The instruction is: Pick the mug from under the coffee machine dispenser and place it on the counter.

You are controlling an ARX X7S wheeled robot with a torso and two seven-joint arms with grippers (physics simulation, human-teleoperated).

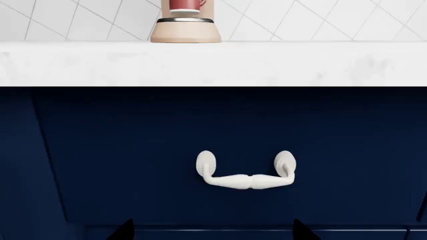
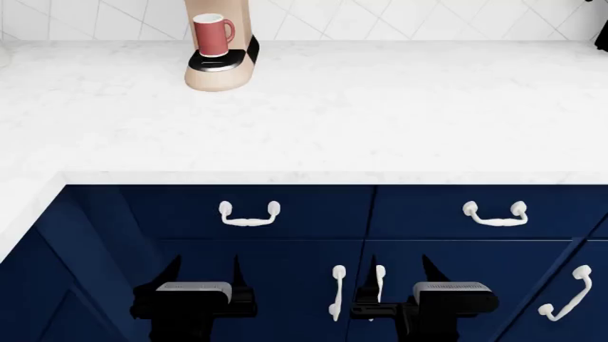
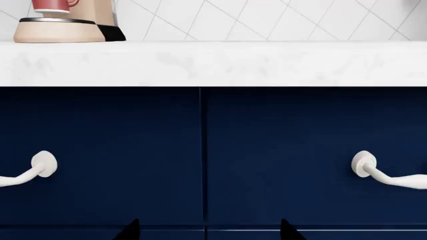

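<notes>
Mug [image 2: 211, 34] sits upright on the black drip tray [image 2: 221, 62] of the beige coffee machine [image 2: 221, 75], handle toward 3 o'clock in the head view, white inside showing. Machine stands at the back of the counter [image 2: 380, 114], about 11 o'clock in the head view, against the white tiled wall [image 2: 380, 18]. Dispenser nozzle is cut off by the frame edge, can't see it.

Left wrist view: mug [image 1: 186, 5] and machine base [image 1: 185, 32] at 12 o'clock over the counter edge [image 1: 213, 62], a white drawer handle [image 1: 245, 172] on the navy cabinet front [image 1: 133, 150] below.

Left gripper [image 2: 202, 274] and right gripper [image 2: 397, 274] both hang low in front of the cabinets, at 7 and 5 o'clock in the head view, well apart from the mug. Each has its fingers spread wide, nothing between them. Right fingertips [image 3: 130, 231] point at the cabinet face below the counter.
</notes>
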